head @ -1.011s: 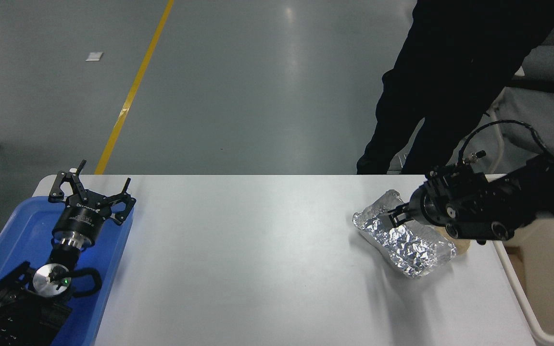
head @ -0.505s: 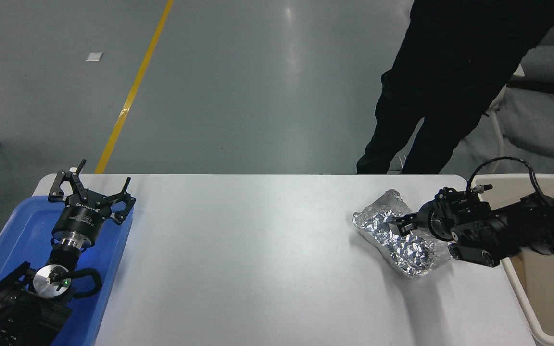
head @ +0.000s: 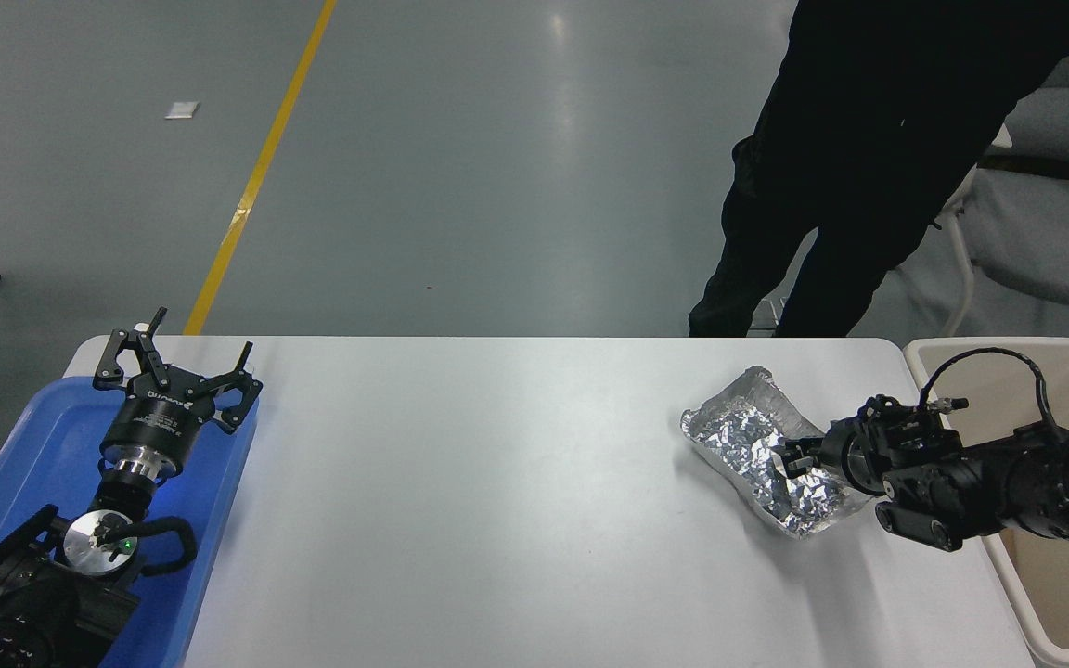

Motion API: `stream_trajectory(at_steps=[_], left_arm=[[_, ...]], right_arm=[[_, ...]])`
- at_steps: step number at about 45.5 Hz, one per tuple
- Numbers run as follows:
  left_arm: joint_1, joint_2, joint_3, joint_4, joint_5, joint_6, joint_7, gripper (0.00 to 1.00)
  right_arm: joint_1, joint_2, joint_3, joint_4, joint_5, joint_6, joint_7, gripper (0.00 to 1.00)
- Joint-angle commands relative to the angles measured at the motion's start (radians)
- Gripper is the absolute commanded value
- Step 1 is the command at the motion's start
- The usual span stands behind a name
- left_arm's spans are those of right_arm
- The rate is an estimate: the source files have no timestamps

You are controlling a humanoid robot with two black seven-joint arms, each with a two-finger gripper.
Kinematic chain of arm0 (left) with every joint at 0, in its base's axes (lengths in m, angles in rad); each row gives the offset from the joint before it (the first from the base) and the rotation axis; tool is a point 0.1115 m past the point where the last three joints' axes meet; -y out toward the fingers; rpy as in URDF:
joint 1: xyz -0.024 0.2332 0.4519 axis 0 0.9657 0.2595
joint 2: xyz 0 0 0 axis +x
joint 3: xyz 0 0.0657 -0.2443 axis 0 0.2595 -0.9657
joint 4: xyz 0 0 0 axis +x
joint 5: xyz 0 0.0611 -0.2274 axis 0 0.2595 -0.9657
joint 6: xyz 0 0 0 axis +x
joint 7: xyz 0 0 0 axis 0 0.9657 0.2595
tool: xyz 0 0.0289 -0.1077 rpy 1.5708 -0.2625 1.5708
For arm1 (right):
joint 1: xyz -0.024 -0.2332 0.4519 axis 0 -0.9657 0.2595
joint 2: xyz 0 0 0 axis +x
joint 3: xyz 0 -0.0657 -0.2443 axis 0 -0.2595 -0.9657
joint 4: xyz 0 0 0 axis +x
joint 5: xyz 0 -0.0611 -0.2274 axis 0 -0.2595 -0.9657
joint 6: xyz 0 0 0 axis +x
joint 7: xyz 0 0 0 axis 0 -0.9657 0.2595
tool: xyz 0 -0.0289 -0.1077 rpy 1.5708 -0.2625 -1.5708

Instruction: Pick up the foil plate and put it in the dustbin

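Note:
The foil plate (head: 755,445) is a crinkled silver tray lying on the white table (head: 497,482) near its right end, its long side running from far left to near right. My right gripper (head: 790,458) comes in low from the right edge and sits over the plate's middle. Its tip is small and dark against the foil. The cream-beige dustbin (head: 1008,346) stands just past the table's right edge, under and behind my right arm. My left gripper (head: 177,371) is parked open over the blue tray (head: 43,436) at the lower left.
A person in dark clothes (head: 869,139) stands at the table's far side, behind the plate. A grey chair (head: 1054,241) is at the far right. A yellow line (head: 256,176) runs across the grey floor.
My right arm has dropped lower and drawn back to the right, uncovering the dustbin's far rim. The gripper tip moved slightly right and nearer, to over the plate's middle. The plate stayed put.

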Motion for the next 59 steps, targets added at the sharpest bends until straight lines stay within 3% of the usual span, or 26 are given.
stream_trajectory(at_steps=[1, 11, 14, 17, 19, 24, 32, 50, 59], left_arm=[[0.000, 0.000, 0.000, 0.000, 0.001, 0.000, 0.001, 0.99], [0.000, 0.000, 0.000, 0.000, 0.000, 0.000, 0.001, 0.99], [0.000, 0.000, 0.000, 0.000, 0.001, 0.000, 0.001, 0.99], [0.000, 0.000, 0.000, 0.000, 0.000, 0.000, 0.001, 0.99], [0.000, 0.000, 0.000, 0.000, 0.001, 0.000, -0.001, 0.99], [0.000, 0.000, 0.000, 0.000, 0.001, 0.000, 0.001, 0.99], [0.000, 0.000, 0.000, 0.000, 0.000, 0.000, 0.001, 0.99], [0.000, 0.000, 0.000, 0.000, 0.000, 0.000, 0.001, 0.99], [0.000, 0.000, 0.000, 0.000, 0.001, 0.000, 0.001, 0.99]], right_arm=[[-0.007, 0.003, 0.009, -0.011, 0.010, -0.001, 0.001, 0.69], [-0.022, 0.031, 0.017, -0.009, 0.010, 0.000, 0.001, 0.69], [-0.025, 0.032, 0.020, -0.008, 0.012, 0.002, 0.001, 0.64], [-0.027, 0.032, 0.026, -0.008, 0.013, 0.009, -0.002, 0.51], [-0.027, 0.032, 0.029, -0.008, 0.032, 0.013, -0.010, 0.32], [-0.028, 0.026, 0.026, -0.003, 0.185, 0.016, -0.011, 0.00], [-0.025, 0.020, 0.026, 0.032, 0.369, 0.055, -0.007, 0.00], [0.085, -0.056, 0.029, 0.207, 0.426, 0.060, -0.002, 0.00], [0.232, -0.135, 0.020, 0.392, 0.575, 0.104, -0.002, 0.00]])
